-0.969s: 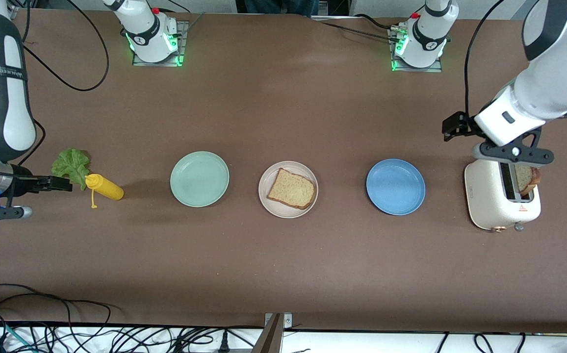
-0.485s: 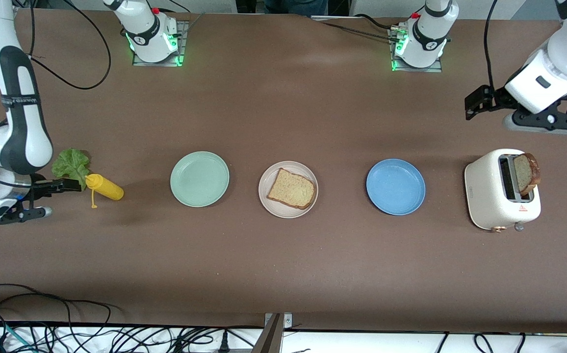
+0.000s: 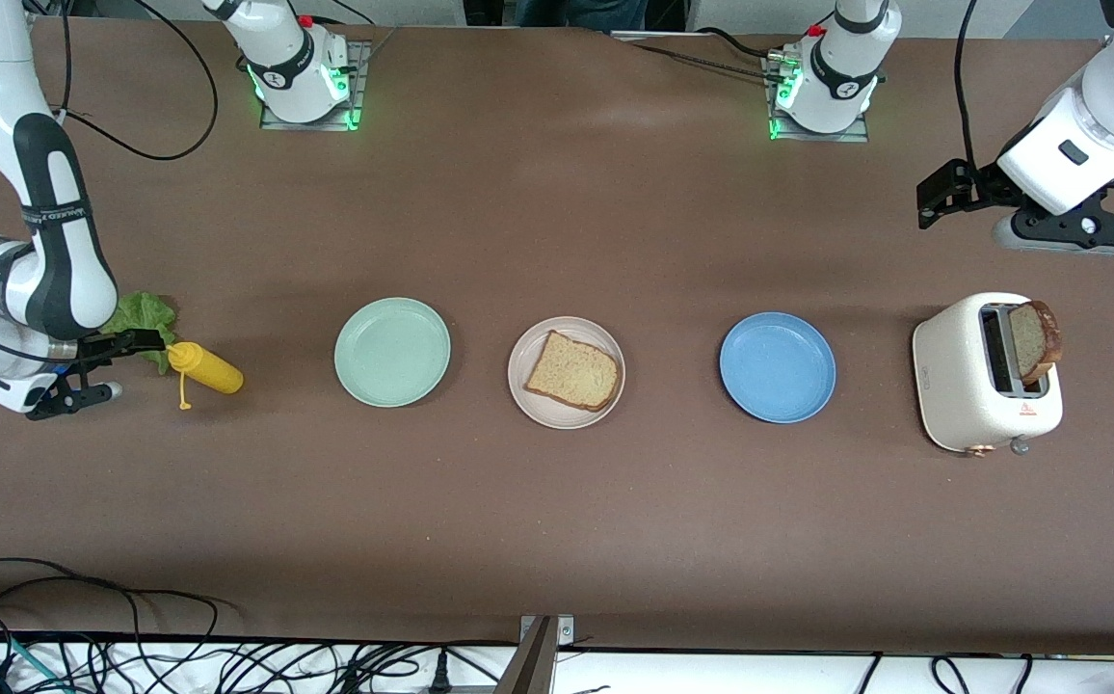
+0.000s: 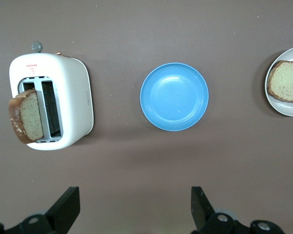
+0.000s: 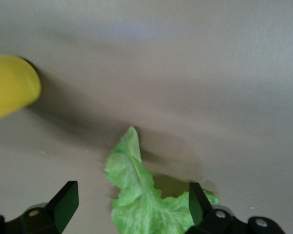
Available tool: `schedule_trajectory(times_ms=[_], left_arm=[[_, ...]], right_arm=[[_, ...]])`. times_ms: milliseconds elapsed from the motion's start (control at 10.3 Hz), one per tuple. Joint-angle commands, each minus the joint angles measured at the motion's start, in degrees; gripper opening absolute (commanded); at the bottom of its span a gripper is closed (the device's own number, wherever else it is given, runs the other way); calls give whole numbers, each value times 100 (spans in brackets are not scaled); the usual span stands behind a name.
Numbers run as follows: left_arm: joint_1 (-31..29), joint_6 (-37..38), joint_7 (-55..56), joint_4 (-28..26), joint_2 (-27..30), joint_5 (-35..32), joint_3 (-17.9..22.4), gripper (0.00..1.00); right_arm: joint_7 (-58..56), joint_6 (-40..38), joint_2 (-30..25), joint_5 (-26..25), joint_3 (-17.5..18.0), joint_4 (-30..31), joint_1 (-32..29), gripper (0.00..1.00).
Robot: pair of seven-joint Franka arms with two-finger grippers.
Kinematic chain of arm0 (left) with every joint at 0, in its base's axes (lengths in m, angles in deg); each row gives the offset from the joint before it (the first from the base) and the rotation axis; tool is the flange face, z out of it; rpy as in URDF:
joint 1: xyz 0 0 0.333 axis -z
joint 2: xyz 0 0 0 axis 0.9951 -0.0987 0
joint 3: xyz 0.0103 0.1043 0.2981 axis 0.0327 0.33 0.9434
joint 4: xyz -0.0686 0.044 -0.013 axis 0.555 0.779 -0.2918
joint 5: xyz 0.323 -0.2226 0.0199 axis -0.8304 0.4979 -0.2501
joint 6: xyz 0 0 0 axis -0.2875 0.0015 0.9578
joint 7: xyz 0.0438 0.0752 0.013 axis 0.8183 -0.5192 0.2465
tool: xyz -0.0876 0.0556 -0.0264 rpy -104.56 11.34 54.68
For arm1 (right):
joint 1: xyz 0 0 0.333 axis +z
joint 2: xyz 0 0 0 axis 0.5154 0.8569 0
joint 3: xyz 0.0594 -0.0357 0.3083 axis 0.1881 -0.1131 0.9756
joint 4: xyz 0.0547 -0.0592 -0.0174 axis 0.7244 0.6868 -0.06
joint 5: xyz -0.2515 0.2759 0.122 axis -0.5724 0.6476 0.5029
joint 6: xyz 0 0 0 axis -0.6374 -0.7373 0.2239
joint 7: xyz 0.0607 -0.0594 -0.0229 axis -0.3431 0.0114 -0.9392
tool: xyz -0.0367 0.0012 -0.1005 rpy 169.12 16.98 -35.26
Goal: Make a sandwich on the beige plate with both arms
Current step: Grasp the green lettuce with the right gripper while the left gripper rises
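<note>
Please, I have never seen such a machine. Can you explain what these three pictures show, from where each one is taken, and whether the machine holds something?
Two white robot arms work at a brown table. The front view looks down from across the table; each wrist view looks past that arm's own end effector.

On the table: a round beige plate bearing one tan bread slice, a mint-green plate, a blue plate, a white toaster with a second bread slice standing in it, a yellow squeeze bottle and a ruffled green lettuce leaf.

The right end effector is open over the lettuce. The left end effector is open in the air by the toaster. Neither holds anything.
</note>
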Motion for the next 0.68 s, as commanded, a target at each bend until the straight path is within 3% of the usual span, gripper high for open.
schedule_trajectory(times_ms=[0,485,581], left_arm=[[71,56,38,80,-140,247,-47,100],[-8,56,21,80,-149,275,-38,100],[-16,56,21,80,-149,275,-38,100]], right_arm=[[-112,463,29,-87,3,454,-38,100],[-120,721,143,-228,-84,641,-82,97],[-173,712,143,-228,-85,641,-91,66]])
